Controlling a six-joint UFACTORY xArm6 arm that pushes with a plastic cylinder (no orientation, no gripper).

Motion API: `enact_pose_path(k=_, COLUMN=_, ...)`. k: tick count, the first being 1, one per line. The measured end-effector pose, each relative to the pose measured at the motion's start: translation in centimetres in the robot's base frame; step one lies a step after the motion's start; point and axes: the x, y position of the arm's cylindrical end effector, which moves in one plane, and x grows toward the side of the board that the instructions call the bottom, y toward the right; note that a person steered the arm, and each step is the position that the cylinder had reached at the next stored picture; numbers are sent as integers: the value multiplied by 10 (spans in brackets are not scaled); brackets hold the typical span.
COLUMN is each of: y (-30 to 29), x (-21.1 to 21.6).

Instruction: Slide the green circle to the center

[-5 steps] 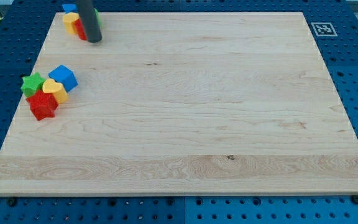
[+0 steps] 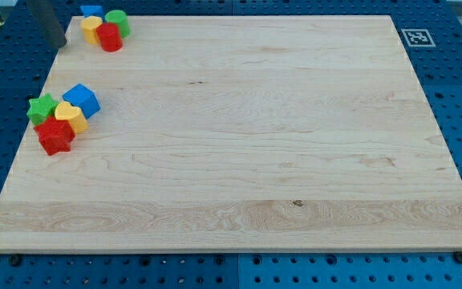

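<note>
The green circle [image 2: 119,21] sits at the board's top left corner, touching a red cylinder [image 2: 109,38] just below it. A yellow block [image 2: 91,29] and a blue block [image 2: 91,11] crowd its left side. My tip [image 2: 57,46] is at the view's top left, left of this cluster and apart from it, over the wooden board's [image 2: 255,160] left edge. It touches no block.
A second cluster lies at the left edge: a green star [image 2: 42,107], a blue cube [image 2: 82,99], a yellow heart [image 2: 70,117] and a red star [image 2: 54,136]. A black-and-white marker [image 2: 416,37] sits at the board's top right corner.
The rod has moved left, from in front of the top cluster to beyond its left side. The green circle and red cylinder now show fully. No block has moved.
</note>
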Motion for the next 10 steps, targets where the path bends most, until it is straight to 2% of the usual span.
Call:
enact_pose_path(k=3, y=2, x=-74)
enact_pose_path(k=4, y=11, x=-72)
enact_pose_path(k=8, y=105, x=-72)
enact_pose_path(k=10, y=80, x=-74)
